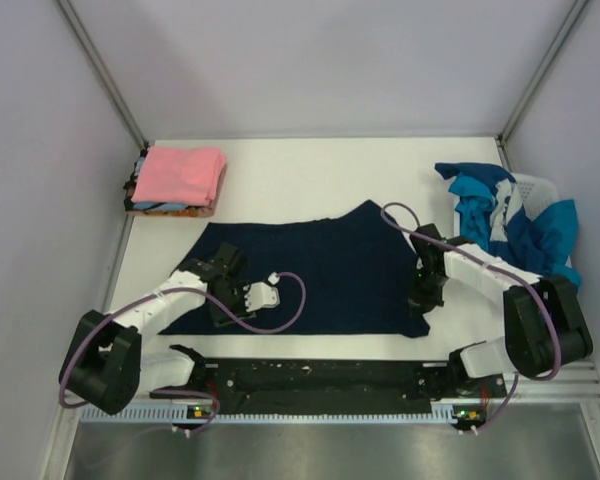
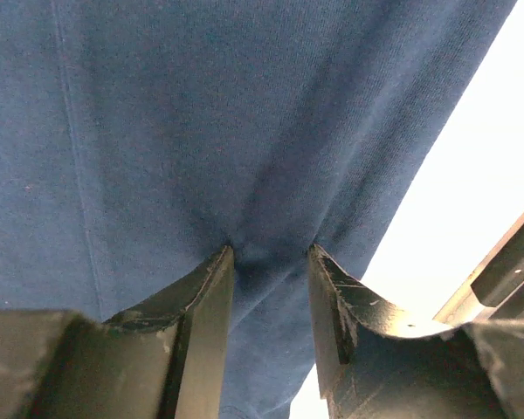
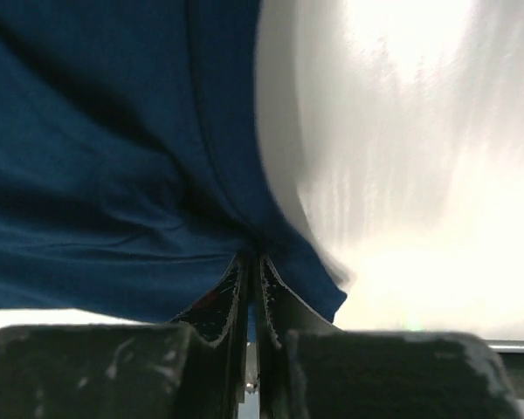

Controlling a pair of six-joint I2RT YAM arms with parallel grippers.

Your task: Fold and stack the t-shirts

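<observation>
Right gripper (image 3: pixel 253 258) clamped on a corner of the navy t-shirt (image 1: pixel 330 265), left gripper (image 2: pixel 271 250) parted (tips on its cloth)

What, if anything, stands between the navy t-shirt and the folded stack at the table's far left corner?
Nothing visible does. Only bare white table lies between the navy t-shirt and the pink-topped stack. The basket of unfolded shirts sits off to the right, out of that path.
</observation>
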